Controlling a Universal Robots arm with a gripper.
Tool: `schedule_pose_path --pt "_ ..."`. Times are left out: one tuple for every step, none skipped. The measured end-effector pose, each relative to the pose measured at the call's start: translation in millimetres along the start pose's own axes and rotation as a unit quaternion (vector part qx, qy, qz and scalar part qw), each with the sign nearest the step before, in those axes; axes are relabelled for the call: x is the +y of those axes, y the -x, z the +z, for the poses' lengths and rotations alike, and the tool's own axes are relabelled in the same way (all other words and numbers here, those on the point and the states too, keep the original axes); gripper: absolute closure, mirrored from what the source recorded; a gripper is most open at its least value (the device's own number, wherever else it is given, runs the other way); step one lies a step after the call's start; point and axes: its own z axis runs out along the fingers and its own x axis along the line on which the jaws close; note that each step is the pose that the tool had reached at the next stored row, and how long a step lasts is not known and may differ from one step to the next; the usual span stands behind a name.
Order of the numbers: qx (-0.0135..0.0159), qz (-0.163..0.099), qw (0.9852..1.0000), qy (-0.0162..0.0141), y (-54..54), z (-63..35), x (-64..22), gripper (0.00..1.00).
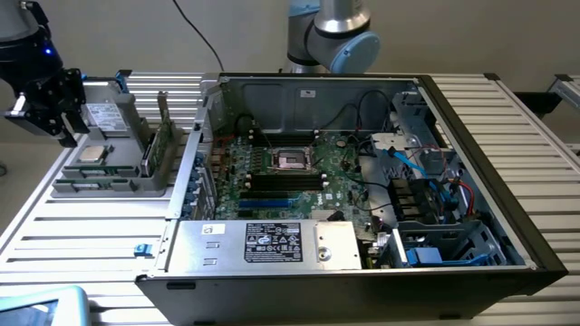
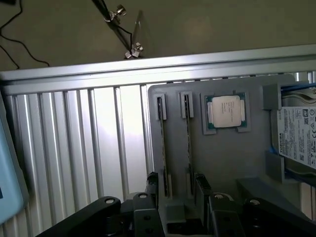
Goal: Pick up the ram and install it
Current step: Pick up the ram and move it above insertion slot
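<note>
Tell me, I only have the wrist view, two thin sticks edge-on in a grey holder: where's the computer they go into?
Observer: An open computer case lies beside the holder, on the exterior view's right.
Operator: Are its memory slots free?
Observer: The black slots on the motherboard look empty, though I can't be sure.
Operator: Where's the claw over the holder?
Observer: The claw hangs above the holder's end on the exterior view's left, apart from the ram.

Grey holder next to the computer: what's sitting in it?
A square silver chip, two thin green memory sticks standing on edge in slots, and a labelled drive. One end of each stick shows between the fingers of the open gripper.
</note>
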Motion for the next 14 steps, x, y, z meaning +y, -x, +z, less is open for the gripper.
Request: schedule_pose_path --pt "0.0 0.0 1.0 0.0 0.1 1.8 -0.4 0.57" --pt "0.0 0.0 1.0 0.0 0.2 3.6 -0.5 0.57" --pt "0.0 0.0 1.0 0.0 0.2 5.6 -0.6 0.57" --pt "0.0 0.0 1.0 0.0 0.3 7.4 -0.7 0.57" --pt "0.0 0.0 1.0 0.0 0.3 9.2 -1.0 0.57" --pt "0.0 0.0 1.0 0.0 0.4 10.9 -1.4 0.57" --pt "0.0 0.0 1.0 0.0 0.5 12.8 -1.8 0.57" --pt "0.0 0.0 1.0 0.0 0.5 14.6 -2.3 0.57" --pt "0.0 0.0 1.0 0.0 0.6 16.3 -2.8 0.57" --pt "0.0 0.0 1.0 0.0 0.7 18.2 -3.2 0.57" --pt "0.0001 0.0 1.0 0.0001 0.6 19.9 -3.3 0.57" --pt "0.0 0.0 1.0 0.0 0.3 21.8 -3.5 0.57" --pt "0.0 0.0 1.0 0.0 -0.1 23.7 -3.5 0.57" --pt "0.0 0.0 1.0 0.0001 -0.9 25.5 -3.6 0.57"
